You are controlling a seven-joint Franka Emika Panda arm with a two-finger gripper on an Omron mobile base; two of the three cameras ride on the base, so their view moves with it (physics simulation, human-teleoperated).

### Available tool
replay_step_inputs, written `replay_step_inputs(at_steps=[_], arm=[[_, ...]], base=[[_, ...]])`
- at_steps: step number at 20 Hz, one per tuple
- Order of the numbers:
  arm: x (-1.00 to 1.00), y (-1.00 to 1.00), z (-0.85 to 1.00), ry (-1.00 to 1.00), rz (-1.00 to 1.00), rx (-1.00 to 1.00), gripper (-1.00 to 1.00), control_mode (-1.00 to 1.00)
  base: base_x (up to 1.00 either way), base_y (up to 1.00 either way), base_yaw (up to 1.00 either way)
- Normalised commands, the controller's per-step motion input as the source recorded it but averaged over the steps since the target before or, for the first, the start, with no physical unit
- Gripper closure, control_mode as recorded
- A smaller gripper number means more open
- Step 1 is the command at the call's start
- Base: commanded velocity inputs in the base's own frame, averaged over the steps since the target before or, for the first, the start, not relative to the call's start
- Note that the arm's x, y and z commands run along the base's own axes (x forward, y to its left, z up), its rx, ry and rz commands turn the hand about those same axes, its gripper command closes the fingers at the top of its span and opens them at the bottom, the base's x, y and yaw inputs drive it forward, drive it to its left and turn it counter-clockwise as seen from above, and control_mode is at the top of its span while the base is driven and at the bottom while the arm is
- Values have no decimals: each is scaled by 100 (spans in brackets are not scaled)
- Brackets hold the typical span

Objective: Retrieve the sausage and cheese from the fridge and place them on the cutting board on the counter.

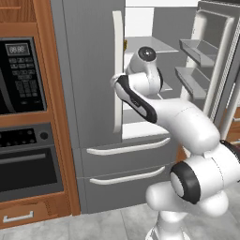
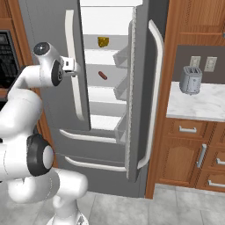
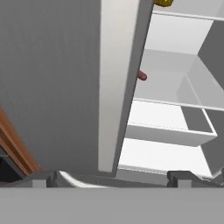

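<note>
Claw (image 3: 113,177) spread fully wide, nothing between the tips, hanging just before the pale handle (image 3: 118,83) of the shut left door of the fridge (image 2: 48,26). Sausage (image 2: 102,75) beyond and to the right on a middle shelf, partly hidden behind that handle in the hand view; cheese (image 2: 103,41) one shelf higher. Well apart from both.
</note>
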Motion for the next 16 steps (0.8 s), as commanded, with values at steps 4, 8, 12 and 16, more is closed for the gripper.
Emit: replay_step_inputs(at_steps=[4,8,12,16], arm=[[41,2,0,0,0,0,-100,-100],[38,9,-1,0,0,0,-100,-100],[40,7,-2,0,0,0,-100,-100],[39,1,-4,0,-1,0,-100,-100]], base=[[0,0,0],[0,0,0],[0,0,0],[0,0,0]])
